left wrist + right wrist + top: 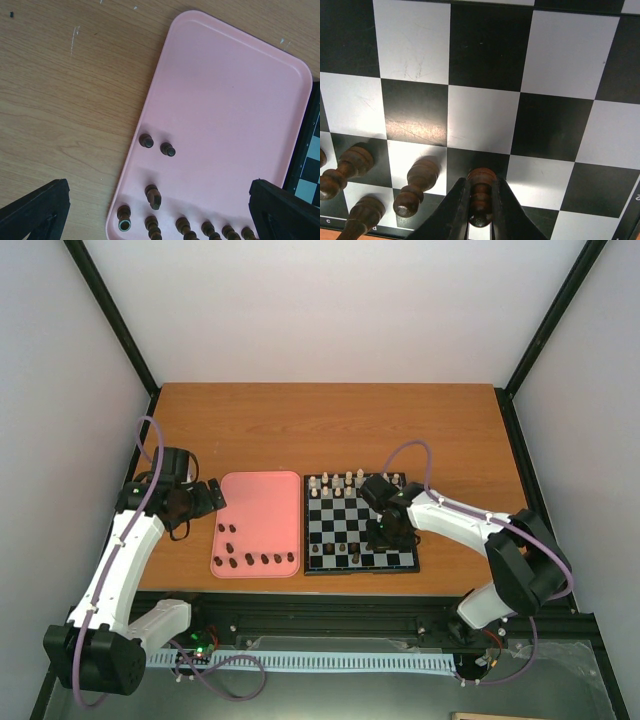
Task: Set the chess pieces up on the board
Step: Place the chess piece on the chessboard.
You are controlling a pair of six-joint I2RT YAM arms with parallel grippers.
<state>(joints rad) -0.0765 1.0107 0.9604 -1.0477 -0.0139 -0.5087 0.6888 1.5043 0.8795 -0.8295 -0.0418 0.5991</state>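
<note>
**A:** Where is the right gripper [386, 530]?

**B:** Low over the board [345, 515], toward its near right part. In the wrist view its fingers [454, 212] are clamped on one dark brown piece [481, 194], one finger on each side of it

**A:** Is that piece standing on a square?

**B:** It is upright, close to the board's lettered edge, but the fingers hide its base, so I cannot tell whether it touches. Several more dark brown pieces on the board [417, 186] stand just to one side of it, apart from the fingers

**A:** And the other chess pieces [153, 196]?

**B:** Some are on the pink tray [262, 502], which sits just left of the board on the table [330, 420]. They are gathered along the tray's near edge and its left side, standing upright. The cream-white pieces [340, 480] line the board's far edge

**A:** What about the left gripper [208, 496]?

**B:** It hangs beside the tray's left edge with its jaws spread wide and nothing between them
</note>
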